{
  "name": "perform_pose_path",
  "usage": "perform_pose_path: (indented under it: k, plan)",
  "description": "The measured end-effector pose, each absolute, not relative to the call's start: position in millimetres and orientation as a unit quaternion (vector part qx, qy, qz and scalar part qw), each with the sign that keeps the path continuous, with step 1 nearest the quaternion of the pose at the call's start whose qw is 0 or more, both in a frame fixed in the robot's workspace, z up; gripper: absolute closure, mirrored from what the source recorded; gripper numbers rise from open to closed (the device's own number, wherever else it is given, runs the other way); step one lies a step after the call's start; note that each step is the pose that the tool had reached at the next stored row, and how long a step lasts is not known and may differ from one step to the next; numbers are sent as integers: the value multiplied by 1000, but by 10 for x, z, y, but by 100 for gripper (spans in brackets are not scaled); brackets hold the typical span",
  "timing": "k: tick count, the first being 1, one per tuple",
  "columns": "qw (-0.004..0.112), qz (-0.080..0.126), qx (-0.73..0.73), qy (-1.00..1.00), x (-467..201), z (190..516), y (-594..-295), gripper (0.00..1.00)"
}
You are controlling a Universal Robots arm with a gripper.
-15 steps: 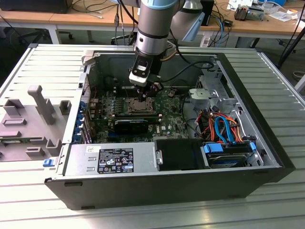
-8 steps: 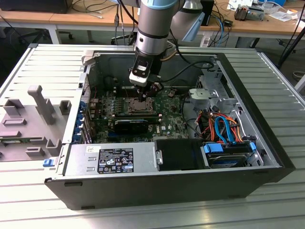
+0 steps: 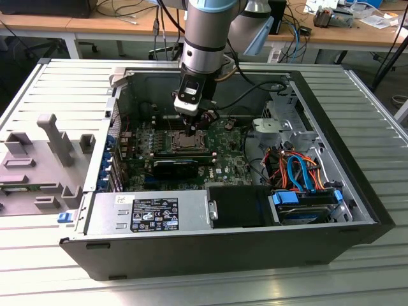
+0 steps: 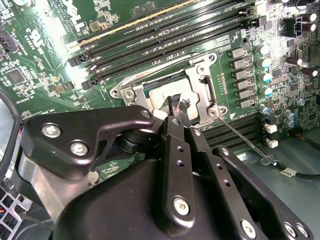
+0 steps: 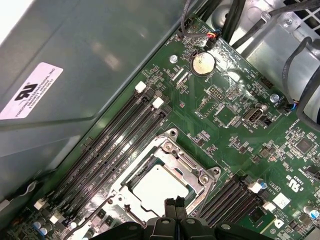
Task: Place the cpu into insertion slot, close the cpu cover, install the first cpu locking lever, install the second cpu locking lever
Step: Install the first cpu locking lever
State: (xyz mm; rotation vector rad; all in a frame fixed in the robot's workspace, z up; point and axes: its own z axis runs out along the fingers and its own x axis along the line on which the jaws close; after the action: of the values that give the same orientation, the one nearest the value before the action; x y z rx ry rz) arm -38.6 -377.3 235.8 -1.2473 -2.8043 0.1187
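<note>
Trouble is judged likeliest for the motherboard [image 5: 240, 115], which could be scraped if the gripper [image 5: 175, 203] is driven too low. On it, the insertion slot [image 5: 167, 145] is seen with the cpu [image 5: 160, 187] seated and the cpu cover [image 4: 202, 92] lowered round it. The cover could spring up, since one thin locking lever [image 4: 237, 134] stands out sideways, apparently unlatched. The jaws are pressed together, empty, just above the cpu, and a springy wire could slip off them. The slot's near edge and the lever hooks are hidden by the gripper body.
</note>
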Motion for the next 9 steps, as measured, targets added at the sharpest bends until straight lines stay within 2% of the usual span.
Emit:
perform_pose_path:
  k: [9]
  plan:
    - [35,39,-401,-914,-386,2358,-3773,89]
